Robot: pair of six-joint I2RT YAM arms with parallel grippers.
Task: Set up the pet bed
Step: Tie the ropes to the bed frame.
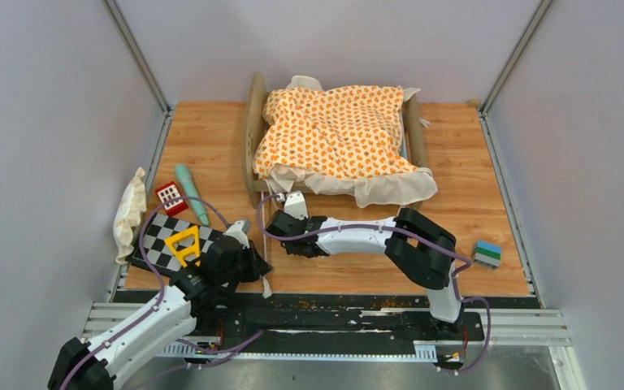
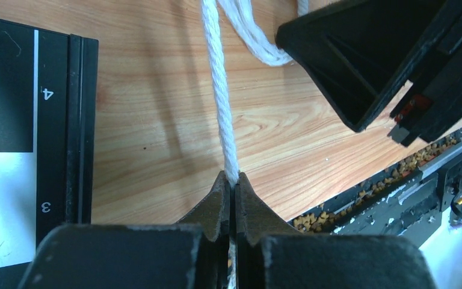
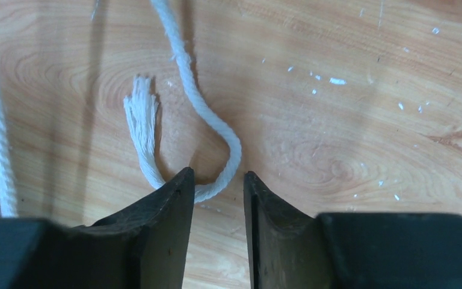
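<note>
Bright, even light pours down from overhead. The wooden table (image 1: 471, 162) glows warm, with only soft, shallow shadows under the right arm (image 1: 366, 236). The overhead view is sharp edge to edge, its walls a flat grey. In the left wrist view the white rope (image 2: 224, 120) is crisp, with a faint shadow beside it. The dark fingers (image 2: 216, 205) blur slightly up close, and the bottom right corner blows out white. In the right wrist view the frayed rope end (image 3: 139, 114) and the wood grain are sharp.

Digits 4 and 3 on the checkerboard (image 2: 48, 150) border
</note>
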